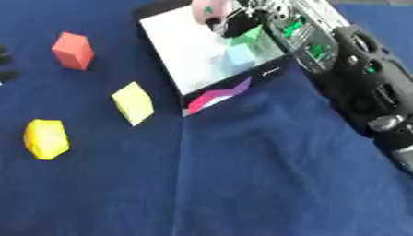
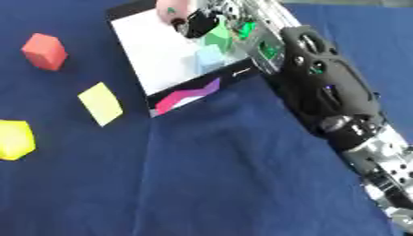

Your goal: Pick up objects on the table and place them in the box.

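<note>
Placing step in hand, by judgement: right hand (image 1: 230,20) reaches over the box (image 1: 181,50), fingers curled round a pink object (image 1: 206,8) at its far edge; release is called for next; green block (image 1: 246,37) and light blue block (image 1: 239,55) lie just below the hand; red block (image 1: 73,50), yellow block (image 1: 133,102) and yellow polyhedron (image 1: 46,138) lie well apart to its left; left hand (image 1: 5,64) barely shows, fingers not judged.

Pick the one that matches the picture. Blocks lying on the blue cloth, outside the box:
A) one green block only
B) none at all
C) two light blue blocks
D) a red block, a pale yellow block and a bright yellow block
D: a red block, a pale yellow block and a bright yellow block lie on the blue cloth left of the box, while the green block and light blue block sit inside it.
</note>
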Robot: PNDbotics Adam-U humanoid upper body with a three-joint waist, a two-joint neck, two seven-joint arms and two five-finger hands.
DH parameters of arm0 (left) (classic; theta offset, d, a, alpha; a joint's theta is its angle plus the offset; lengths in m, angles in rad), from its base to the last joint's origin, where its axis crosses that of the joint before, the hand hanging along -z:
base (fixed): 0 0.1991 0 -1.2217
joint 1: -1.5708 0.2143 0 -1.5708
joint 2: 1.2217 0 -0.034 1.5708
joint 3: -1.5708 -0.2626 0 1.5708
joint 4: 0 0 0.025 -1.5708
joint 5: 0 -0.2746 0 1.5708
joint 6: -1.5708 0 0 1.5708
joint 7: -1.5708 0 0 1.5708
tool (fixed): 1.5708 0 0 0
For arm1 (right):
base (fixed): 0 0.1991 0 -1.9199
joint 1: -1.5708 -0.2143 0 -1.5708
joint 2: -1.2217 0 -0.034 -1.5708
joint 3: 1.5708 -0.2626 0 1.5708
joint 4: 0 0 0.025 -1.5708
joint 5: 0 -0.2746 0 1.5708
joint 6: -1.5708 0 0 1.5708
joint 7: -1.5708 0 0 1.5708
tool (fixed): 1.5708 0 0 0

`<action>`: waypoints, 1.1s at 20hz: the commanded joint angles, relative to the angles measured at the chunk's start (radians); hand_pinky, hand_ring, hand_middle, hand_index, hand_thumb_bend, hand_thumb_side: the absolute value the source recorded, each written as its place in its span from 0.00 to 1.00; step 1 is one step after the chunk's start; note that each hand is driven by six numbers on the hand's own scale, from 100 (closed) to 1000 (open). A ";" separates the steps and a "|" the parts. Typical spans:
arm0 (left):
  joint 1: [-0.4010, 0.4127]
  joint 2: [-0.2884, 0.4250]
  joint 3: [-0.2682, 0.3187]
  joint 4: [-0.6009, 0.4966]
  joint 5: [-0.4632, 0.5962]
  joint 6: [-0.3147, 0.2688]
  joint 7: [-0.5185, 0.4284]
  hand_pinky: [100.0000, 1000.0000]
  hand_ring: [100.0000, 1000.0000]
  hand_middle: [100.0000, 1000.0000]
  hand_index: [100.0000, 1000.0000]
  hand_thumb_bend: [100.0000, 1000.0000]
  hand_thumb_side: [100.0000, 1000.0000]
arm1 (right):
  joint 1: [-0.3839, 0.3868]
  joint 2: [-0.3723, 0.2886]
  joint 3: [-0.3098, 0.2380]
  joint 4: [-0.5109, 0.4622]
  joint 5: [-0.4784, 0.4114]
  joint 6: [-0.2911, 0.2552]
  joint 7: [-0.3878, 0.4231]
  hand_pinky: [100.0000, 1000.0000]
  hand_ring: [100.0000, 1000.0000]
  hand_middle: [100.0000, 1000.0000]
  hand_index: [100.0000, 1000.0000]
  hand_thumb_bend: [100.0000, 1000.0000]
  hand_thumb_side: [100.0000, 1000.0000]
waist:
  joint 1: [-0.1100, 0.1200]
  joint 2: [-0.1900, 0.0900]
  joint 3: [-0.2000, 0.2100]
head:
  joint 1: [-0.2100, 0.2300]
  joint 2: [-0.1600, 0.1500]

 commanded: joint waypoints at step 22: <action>0.009 0.034 0.017 -0.008 -0.010 -0.002 0.001 0.66 0.72 0.63 0.73 0.00 0.70 | 0.032 -0.309 -0.161 -0.031 -0.261 0.044 0.097 0.84 0.90 0.80 0.88 0.14 0.00 | -0.014 -0.096 -0.038 | 0.028 0.004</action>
